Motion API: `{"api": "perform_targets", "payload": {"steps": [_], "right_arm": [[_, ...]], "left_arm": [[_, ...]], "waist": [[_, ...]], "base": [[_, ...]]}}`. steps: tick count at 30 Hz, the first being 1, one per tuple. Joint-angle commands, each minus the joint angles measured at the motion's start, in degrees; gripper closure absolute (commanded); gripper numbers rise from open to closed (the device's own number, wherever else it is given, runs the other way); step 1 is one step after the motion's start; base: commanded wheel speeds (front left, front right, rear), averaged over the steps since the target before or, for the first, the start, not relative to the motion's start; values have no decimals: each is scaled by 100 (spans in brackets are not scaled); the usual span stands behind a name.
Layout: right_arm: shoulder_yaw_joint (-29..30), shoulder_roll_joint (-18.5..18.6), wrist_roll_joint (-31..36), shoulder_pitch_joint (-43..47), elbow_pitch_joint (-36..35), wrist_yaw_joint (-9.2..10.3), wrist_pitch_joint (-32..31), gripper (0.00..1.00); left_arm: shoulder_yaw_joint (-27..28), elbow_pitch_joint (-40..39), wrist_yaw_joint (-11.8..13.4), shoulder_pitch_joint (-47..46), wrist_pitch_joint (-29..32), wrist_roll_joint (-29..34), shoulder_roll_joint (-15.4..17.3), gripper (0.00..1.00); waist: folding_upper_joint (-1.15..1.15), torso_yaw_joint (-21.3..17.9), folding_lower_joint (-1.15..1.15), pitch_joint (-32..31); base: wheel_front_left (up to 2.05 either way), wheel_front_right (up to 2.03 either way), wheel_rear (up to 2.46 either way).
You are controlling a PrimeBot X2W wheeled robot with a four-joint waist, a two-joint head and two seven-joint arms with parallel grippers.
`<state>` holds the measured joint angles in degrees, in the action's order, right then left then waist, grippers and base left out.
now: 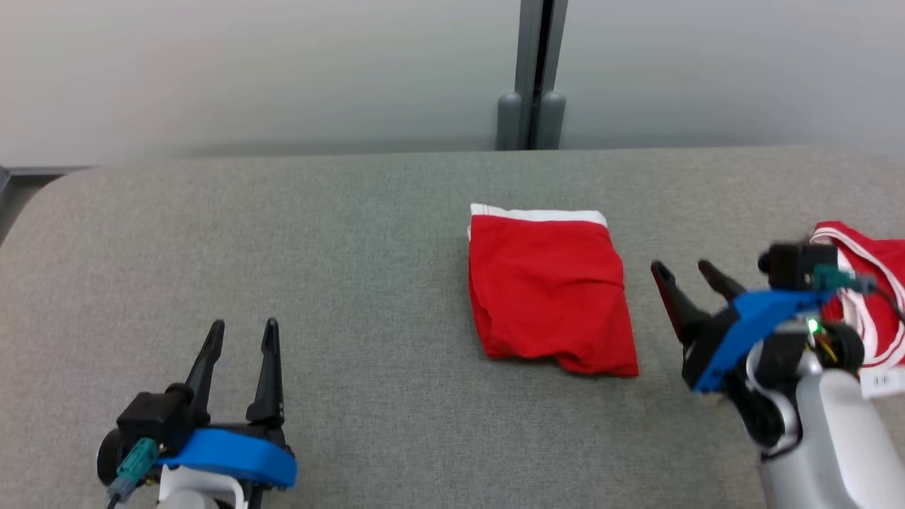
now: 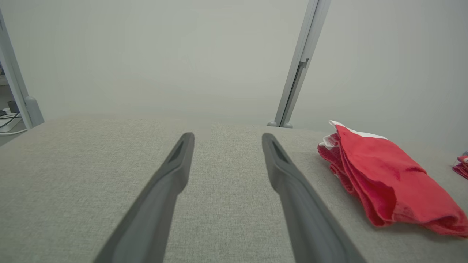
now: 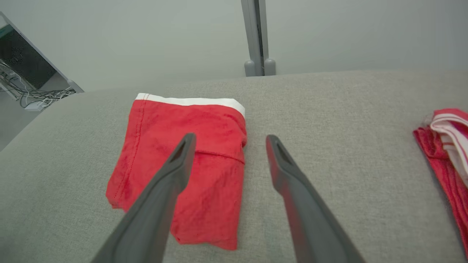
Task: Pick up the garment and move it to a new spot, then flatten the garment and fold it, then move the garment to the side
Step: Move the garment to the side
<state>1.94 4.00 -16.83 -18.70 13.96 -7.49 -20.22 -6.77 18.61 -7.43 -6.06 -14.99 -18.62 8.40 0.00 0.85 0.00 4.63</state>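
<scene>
Grey fabric-covered table (image 1: 283, 233) with rounded corners takes up most of the head view. Pale wall (image 1: 212, 71) behind it. Grey post (image 1: 532, 71) with two rounded feet at 12 o'clock, just past the table's far edge. Red cloth with white stripes (image 1: 887, 261) bunched on the table at 3 o'clock, white tag (image 1: 880, 382) on my right arm over its near edge. Cables (image 3: 36, 99) on the floor at 10 o'clock in the right wrist view, below a dark panel (image 3: 22, 58).

The folded garment (image 1: 548, 293) is laid on the table (image 1: 353, 247); the right gripper (image 1: 684, 267) is held between it and a second garment (image 1: 873, 283) at the right, the left gripper (image 1: 244, 326) well apart leftward
</scene>
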Motion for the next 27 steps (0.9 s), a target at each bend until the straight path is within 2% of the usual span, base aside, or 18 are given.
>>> {"api": "perform_targets", "payload": {"steps": [1, 4, 7, 17, 18, 19, 22, 27], "right_arm": [[5, -23, -13, -124, 46, 0, -72, 0], [179, -60, 22, -742, 578, 0, -613, 0], [369, -82, 117, -1097, 1099, 0, -833, 0], [826, -109, 614, -1611, 2882, 0, -976, 0], [792, -120, 582, -1626, 2987, 0, -971, 38], [705, -131, 568, -1654, 3049, -1, -966, 99], [293, -93, 578, -1808, 3108, -1, -1007, 100], [-850, 404, 484, -2102, 2701, 0, -1140, 100]], "left_arm": [[-34, -27, -6, -82, -26, 29, -2, 0], [-169, -133, -6, -319, -26, 46, -24, 0], [-263, -185, -6, -450, -26, 39, -53, 0], [-381, -213, -6, -587, -26, -33, -122, 0], [-373, -210, -6, -580, -26, -31, -127, 0], [-356, -207, -6, -570, -26, -31, -133, 0], [-301, -206, -6, -518, -25, -36, -147, 0], [-203, -269, -6, -439, -26, -26, -160, 0]], "waist": [[0, 103, 0, 124], [0, 295, 0, 409], [0, 455, 0, 586], [0, 802, 0, 866], [0, 802, 0, 866], [0, 794, 0, 861], [0, 714, 0, 824], [0, 414, 0, 737]], "base": [[0, 0, 0], [0, 0, 0], [0, 0, 0], [0, 0, 0], [0, 0, 0], [0, 0, 0], [0, 0, 0], [0, 0, 0]]}}
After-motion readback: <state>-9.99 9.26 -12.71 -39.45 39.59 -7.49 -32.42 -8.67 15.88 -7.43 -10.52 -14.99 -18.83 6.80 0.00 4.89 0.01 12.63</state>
